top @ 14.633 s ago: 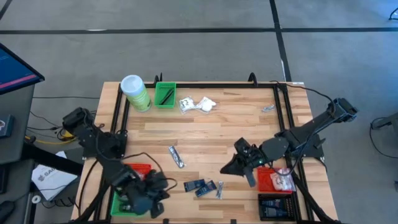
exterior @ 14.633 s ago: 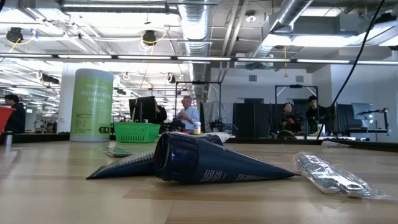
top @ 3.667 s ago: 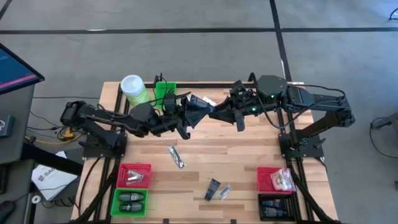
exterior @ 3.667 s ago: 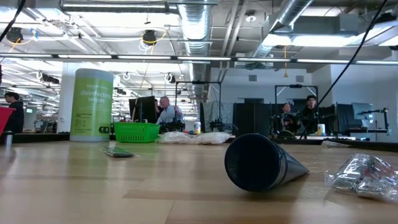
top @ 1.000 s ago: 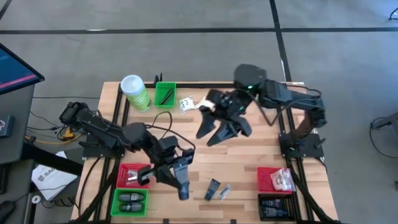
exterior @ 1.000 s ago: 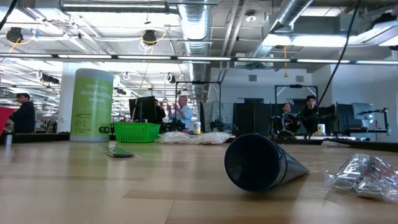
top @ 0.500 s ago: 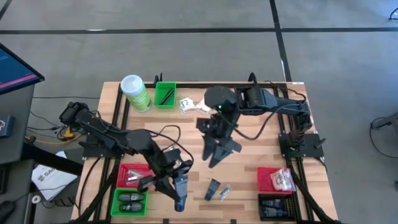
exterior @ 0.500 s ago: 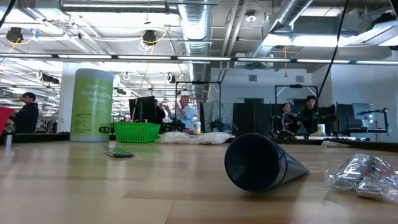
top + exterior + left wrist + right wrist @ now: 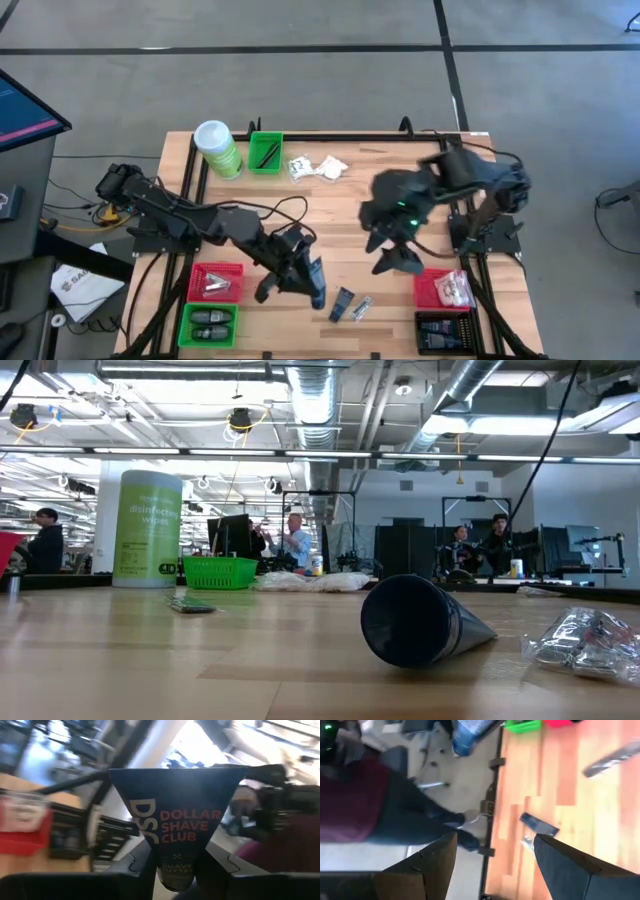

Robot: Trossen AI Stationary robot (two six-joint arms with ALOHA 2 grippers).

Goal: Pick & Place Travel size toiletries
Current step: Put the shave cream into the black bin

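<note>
Left fingers (image 9: pixel 175 870): clamped on dark blue tube (image 9: pixel 175 820), over front middle of bench (image 9: pixel 400 190).
Right fingers (image 9: pixel 492 852): spread wide, nothing held, near red bin (image 9: pixel 440 290).
Loose white packets (image 9: pixel 350 305): bench back.

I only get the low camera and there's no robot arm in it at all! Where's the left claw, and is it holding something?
Observer: The left claw is over the front middle of the table, and it is shut on a dark blue tube.
Operator: What does the tube say?
Observer: Its wrist camera reads "Dollar Shave Club" on it.
Operator: And the other one?
Observer: The right claw hangs open with nothing in it, beside the red bin on the right side of the table.
</note>
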